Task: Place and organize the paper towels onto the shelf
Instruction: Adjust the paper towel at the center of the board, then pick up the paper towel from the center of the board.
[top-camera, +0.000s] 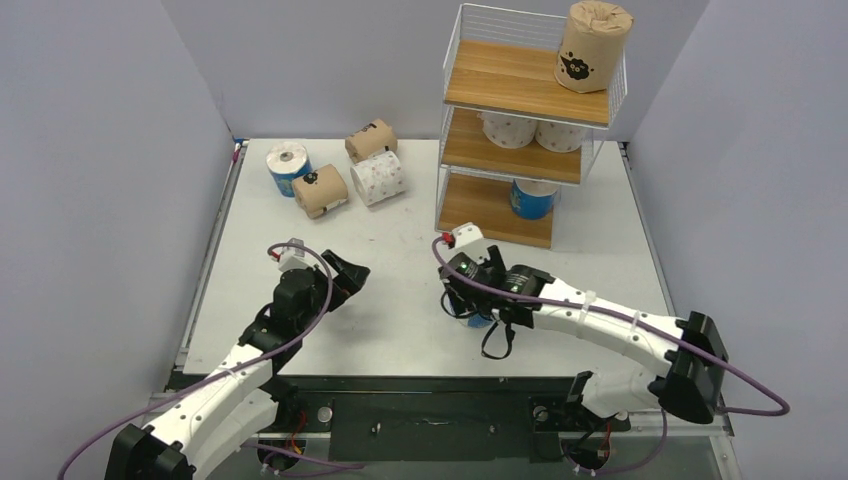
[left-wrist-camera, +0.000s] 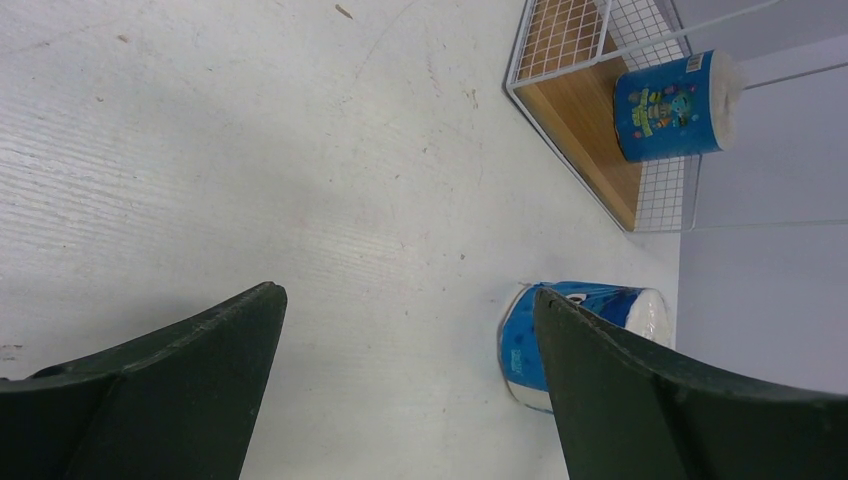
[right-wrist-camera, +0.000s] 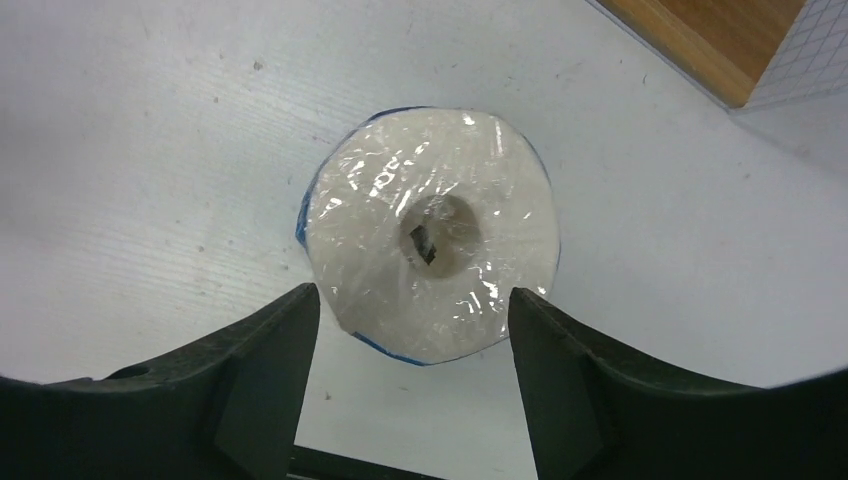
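Note:
The shelf (top-camera: 525, 88) stands at the back right. It holds a brown paper towel roll (top-camera: 594, 45) on the top board, two white rolls (top-camera: 508, 128) on the middle board and a blue roll (top-camera: 533, 198) on the bottom board. Another blue-and-white roll (right-wrist-camera: 430, 235) stands upright on the table. My right gripper (right-wrist-camera: 410, 300) hovers over it, open, with its fingertips just short of the roll. That roll (left-wrist-camera: 525, 340) shows partly behind a finger of my left gripper (left-wrist-camera: 405, 295), which is open and empty. In the top view the left gripper (top-camera: 348, 273) sits left of the right gripper (top-camera: 470, 303).
Several loose rolls lie at the back left of the table: a blue-and-white one (top-camera: 288, 167), two brown ones (top-camera: 320, 190) (top-camera: 370, 139) and a white dotted one (top-camera: 379, 177). Grey walls close in both sides.

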